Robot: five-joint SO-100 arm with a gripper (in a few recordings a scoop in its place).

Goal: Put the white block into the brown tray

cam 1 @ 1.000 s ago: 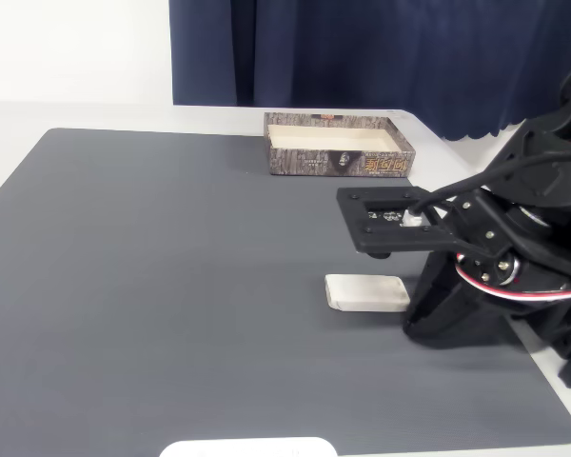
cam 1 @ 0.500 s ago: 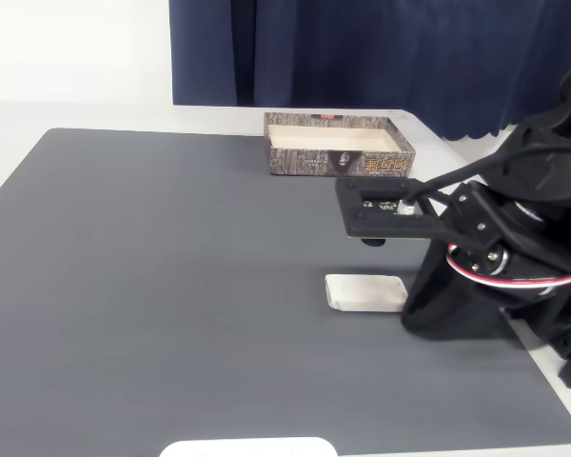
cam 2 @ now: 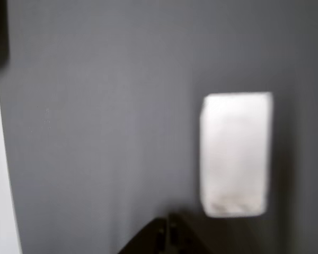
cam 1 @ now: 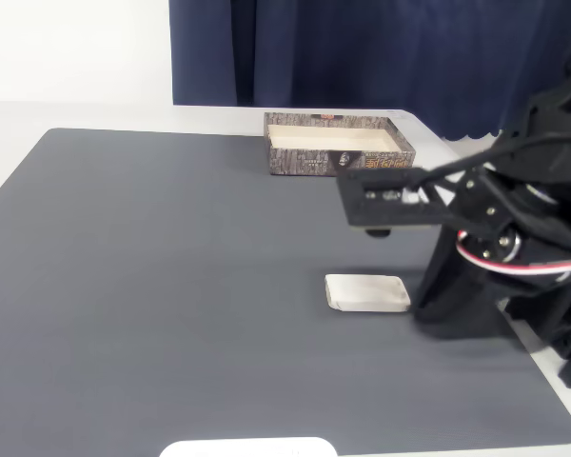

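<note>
Lying flat on the dark grey mat (cam 1: 171,286), lower centre-right of the fixed view: the white block (cam 1: 367,292), just left of the black end effector. In the wrist view, blurred, seen from above as a pale upright rectangle (cam 2: 236,153) right of centre, with a dark part of the end effector (cam 2: 167,241) at the bottom edge. Hanging beside the block in the fixed view, apart from it, that end effector (cam 1: 376,200); closed. Upper centre of the fixed view, well apart from the block: the brown tray (cam 1: 305,162), cream inside bare. Pale tabletop (cam 1: 76,116) around the mat; blue curtain (cam 1: 362,52) behind. White rounded plate (cam 1: 247,447) at the bottom edge.
</note>
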